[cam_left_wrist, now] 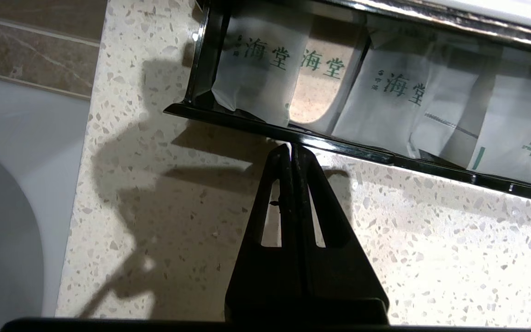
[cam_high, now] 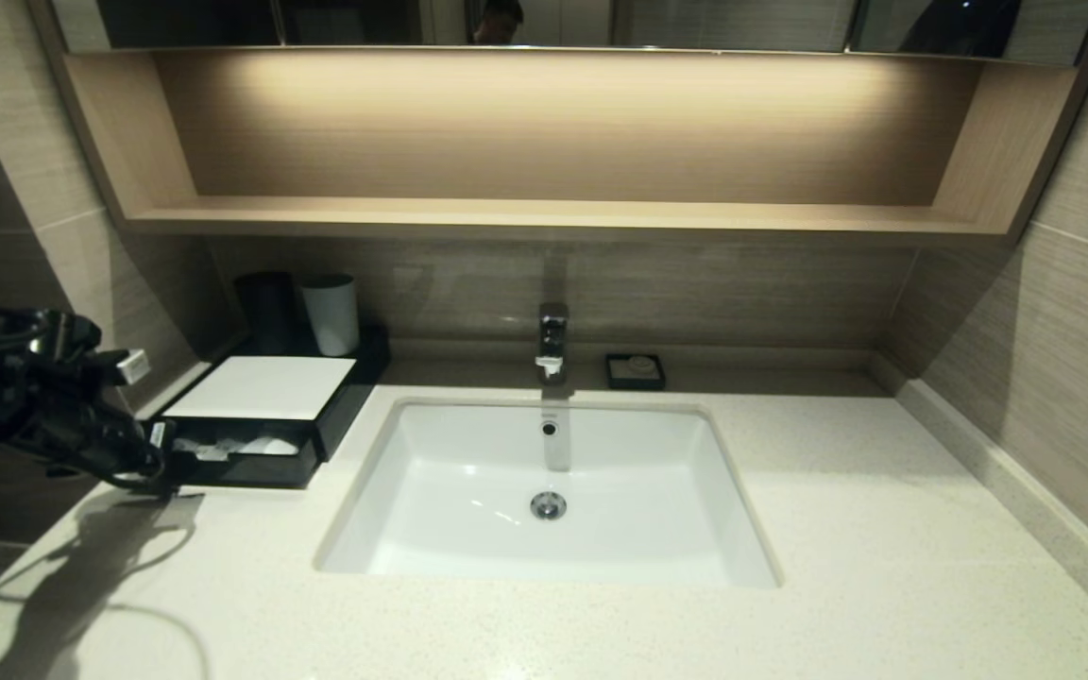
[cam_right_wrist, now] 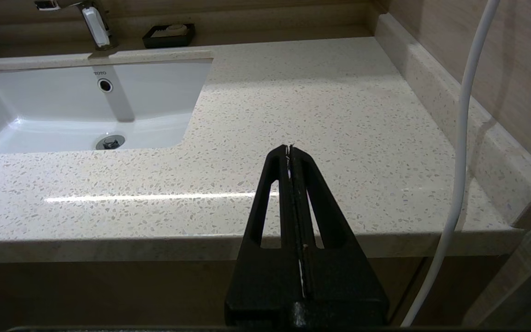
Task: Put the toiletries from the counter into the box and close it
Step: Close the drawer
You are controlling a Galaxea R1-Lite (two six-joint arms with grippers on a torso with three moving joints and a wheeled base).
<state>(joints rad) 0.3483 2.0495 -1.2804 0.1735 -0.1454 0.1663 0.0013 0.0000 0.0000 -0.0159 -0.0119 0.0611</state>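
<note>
The black box (cam_high: 265,387) with its white top stands at the far left of the counter (cam_high: 837,529), its drawer (cam_high: 242,461) slid out toward me. Several white packets with green print (cam_left_wrist: 394,106) lie inside the drawer; in the head view they show as pale shapes (cam_high: 242,444). My left gripper (cam_left_wrist: 291,147) is shut and empty, its tip right against the drawer's black front wall (cam_left_wrist: 339,146); in the head view it is at the drawer's left front corner (cam_high: 159,453). My right gripper (cam_right_wrist: 289,148) is shut and empty, held before the counter's front edge at the right.
A white sink (cam_high: 549,491) with a chrome tap (cam_high: 552,345) is set in the middle. A black tumbler (cam_high: 267,310) and a white tumbler (cam_high: 331,314) stand behind the box. A small black dish (cam_high: 635,370) sits by the tap. A white cable (cam_right_wrist: 461,152) hangs at the right.
</note>
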